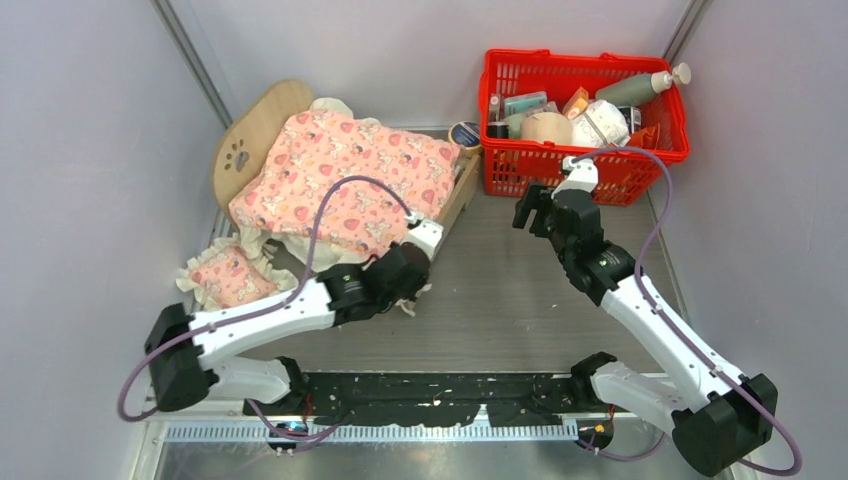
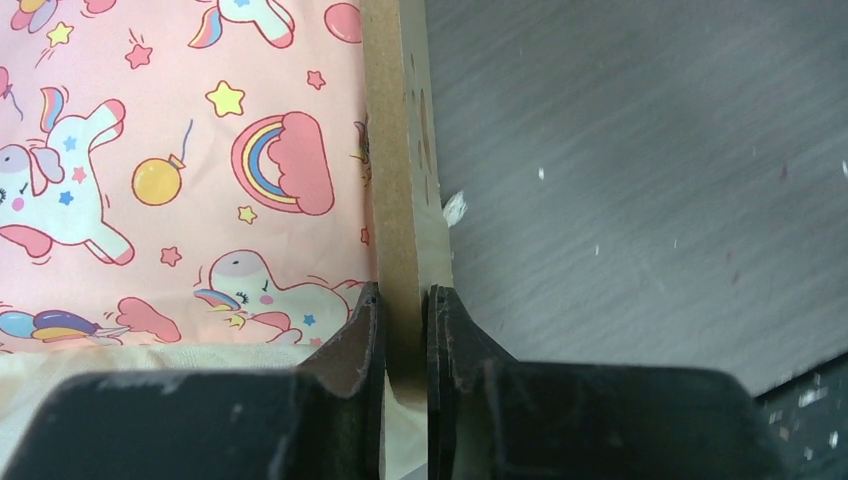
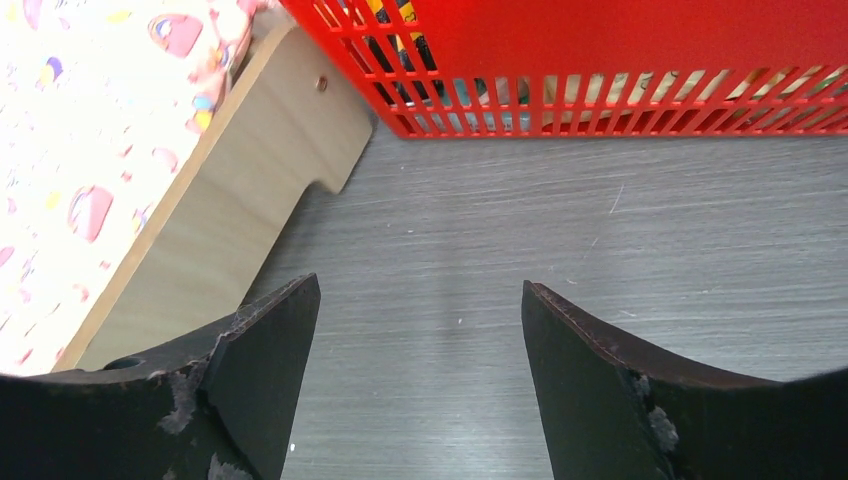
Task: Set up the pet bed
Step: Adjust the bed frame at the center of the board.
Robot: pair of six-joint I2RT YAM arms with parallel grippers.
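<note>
On the grey table (image 1: pixel 520 290) the pet bed (image 1: pixel 255 135) lies far left beside the red basket (image 1: pixel 585 165); my left hand (image 2: pixel 405 310) pinches its plywood edge, probably to reposition it, while my right hand (image 3: pixel 420 330) hovers spread.

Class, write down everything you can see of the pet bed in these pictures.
The pet bed is a light plywood frame with an arched headboard pierced by a paw-print cutout. It stands angled on the grey table, headboard far left, foot board close by the red basket. A pink patterned blanket drapes over it, hiding what lies inside. The left claw is shut on a thin board edge at the foot end; the right claw hangs open nearby, touching nothing.
</note>
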